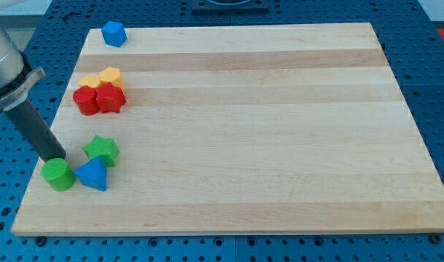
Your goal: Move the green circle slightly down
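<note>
My tip sits at the view's lower left, right at the top edge of the green circle, touching it or as good as; the rod slants up toward the view's top-left, to the grey arm body at the frame's edge. No pincer on this rig, just the bare rod, so nothing released or clenched and nothing grasped. Green circle lies near the board's left edge and close to its bottom edge, w/ the blue triangle just beside it on the view's right, about touching. Green star is just above the triangle, up and to the right of the circle, close but apart from my tip. Further up the left side there's a tight cluster: two yellow blocks side by side, shapes hard to make out, and directly below them two red blocks pressed together, the whole lot touching. A blue block, roughly hexagonal or cube-ish, sits alone at the board's top-left corner, well apart from the rest. Board itself is light wood in strips, resting on a blue perforated table.
</note>
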Controlling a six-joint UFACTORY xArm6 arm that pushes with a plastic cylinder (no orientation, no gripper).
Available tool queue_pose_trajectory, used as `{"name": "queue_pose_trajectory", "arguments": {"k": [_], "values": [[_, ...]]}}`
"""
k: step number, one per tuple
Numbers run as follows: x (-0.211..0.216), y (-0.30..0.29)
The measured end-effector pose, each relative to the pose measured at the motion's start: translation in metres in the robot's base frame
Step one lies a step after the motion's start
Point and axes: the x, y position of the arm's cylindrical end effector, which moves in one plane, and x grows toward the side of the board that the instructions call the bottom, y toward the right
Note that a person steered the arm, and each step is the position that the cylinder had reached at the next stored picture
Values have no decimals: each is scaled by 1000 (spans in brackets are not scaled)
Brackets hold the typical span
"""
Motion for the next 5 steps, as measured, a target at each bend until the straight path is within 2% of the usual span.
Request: {"name": "queue_pose_trajectory", "arguments": {"k": [3, 5], "values": [[17, 7], [9, 47]]}}
